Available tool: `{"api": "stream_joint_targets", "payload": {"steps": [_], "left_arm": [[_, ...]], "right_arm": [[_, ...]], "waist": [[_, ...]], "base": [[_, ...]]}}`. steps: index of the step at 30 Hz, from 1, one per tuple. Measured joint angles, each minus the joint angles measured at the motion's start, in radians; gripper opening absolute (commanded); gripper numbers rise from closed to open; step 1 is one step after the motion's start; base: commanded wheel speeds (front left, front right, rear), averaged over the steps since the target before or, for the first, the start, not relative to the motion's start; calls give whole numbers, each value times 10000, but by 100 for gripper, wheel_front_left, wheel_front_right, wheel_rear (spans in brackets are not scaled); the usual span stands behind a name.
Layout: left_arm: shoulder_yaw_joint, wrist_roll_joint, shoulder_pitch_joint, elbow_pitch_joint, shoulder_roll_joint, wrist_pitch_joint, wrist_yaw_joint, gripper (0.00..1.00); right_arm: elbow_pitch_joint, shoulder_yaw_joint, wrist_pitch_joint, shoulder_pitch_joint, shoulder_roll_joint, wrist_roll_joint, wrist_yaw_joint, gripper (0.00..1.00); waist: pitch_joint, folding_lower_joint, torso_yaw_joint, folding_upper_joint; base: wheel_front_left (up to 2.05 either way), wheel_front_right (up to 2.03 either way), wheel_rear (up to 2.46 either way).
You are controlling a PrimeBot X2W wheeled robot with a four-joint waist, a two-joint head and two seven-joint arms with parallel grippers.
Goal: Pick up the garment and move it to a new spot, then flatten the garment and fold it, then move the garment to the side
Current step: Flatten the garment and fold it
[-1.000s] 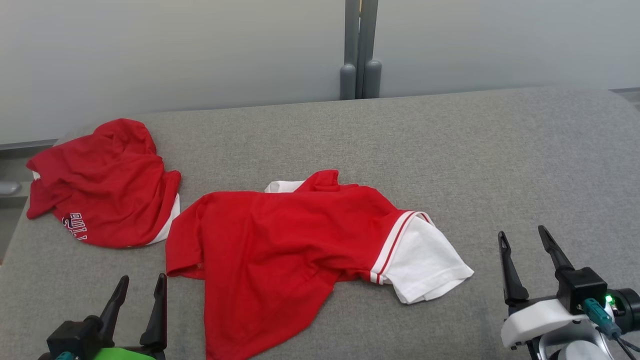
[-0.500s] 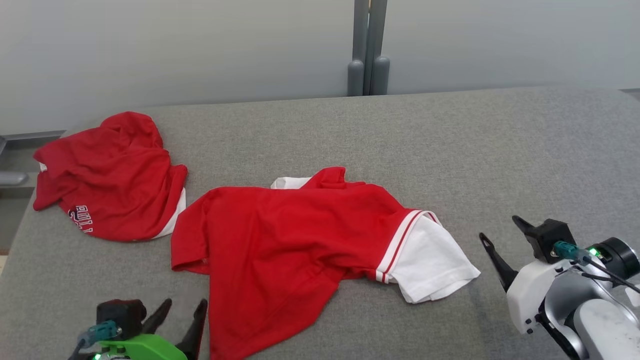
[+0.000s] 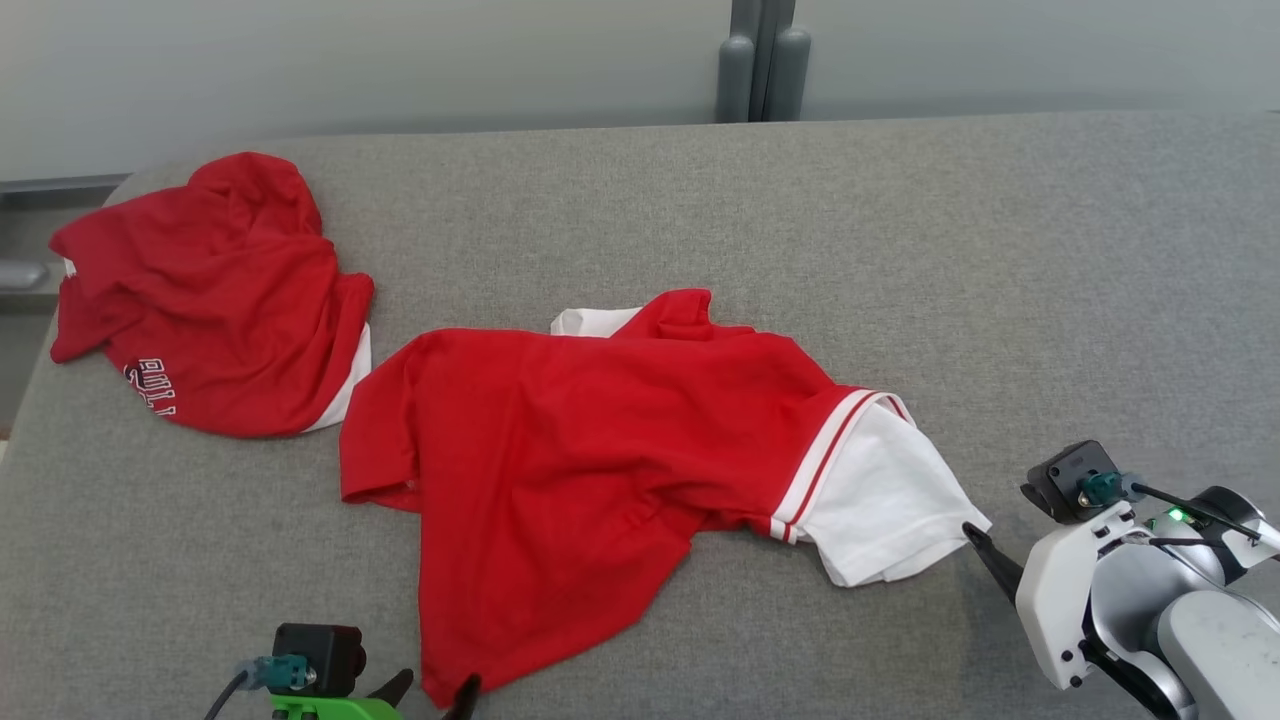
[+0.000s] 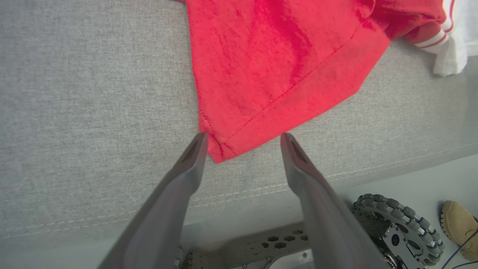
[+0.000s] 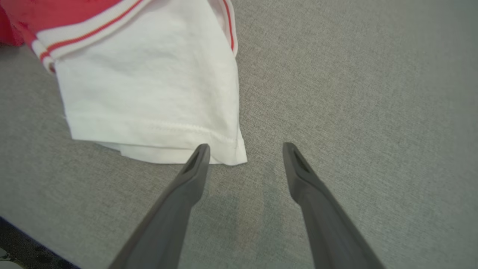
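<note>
Red jersey cloth, thin and limp by the look of it, sat in the gap of the left gripper. Its two fingers stood spread to either side of the garment's hem corner, closed on nothing. The right gripper was likewise spread wide, one fingertip at the outer corner of the garment's white sleeve, the other over bare upholstery beside it.

The garment lay rumpled on the grey cushion, body partly doubled over itself, a second white sleeve peeking out at its far edge. I judged it light, soft and without any stiffness: it would sag and trail from wherever it was pinched, and a shallow bite might slip off. The stitched hem corner and the double-stitched sleeve cuff looked like the firmest holds, since both are doubled cloth. Lifting by these two opposite ends would likely let the folds fall out.

Beyond the sleeve end of the garment the cushion ran bare and wide, the best room for a new spot. Past its other end a second red shirt lay just beside it, barely apart, so dragging that way risked snagging it. The cushion's front seam ran close below the hem corner, leaving little margin there.
</note>
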Motion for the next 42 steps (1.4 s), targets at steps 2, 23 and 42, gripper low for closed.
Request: {"api": "stream_joint_targets", "payload": {"steps": [2,23,42], "left_arm": [[35,10,-102,293,-8,25,104,100],[-211,-800,-1163,1185,-405,-349,-671,0],[3191,-3950,-3560,-5497,2042,2084,-123,0]], "right_arm": [[169,142,2,-166,15,6,0,100],[550,955,-767,-1168,303,2748,-4,0],[-5716,-4142,-1030,-2414,-934,8376,-6,0]], "waist": [[199,0,28,0],[976,0,143,0],[1337,0,-661,0]], "base": [[0,0,0],[0,0,0],[0,0,0]]}}
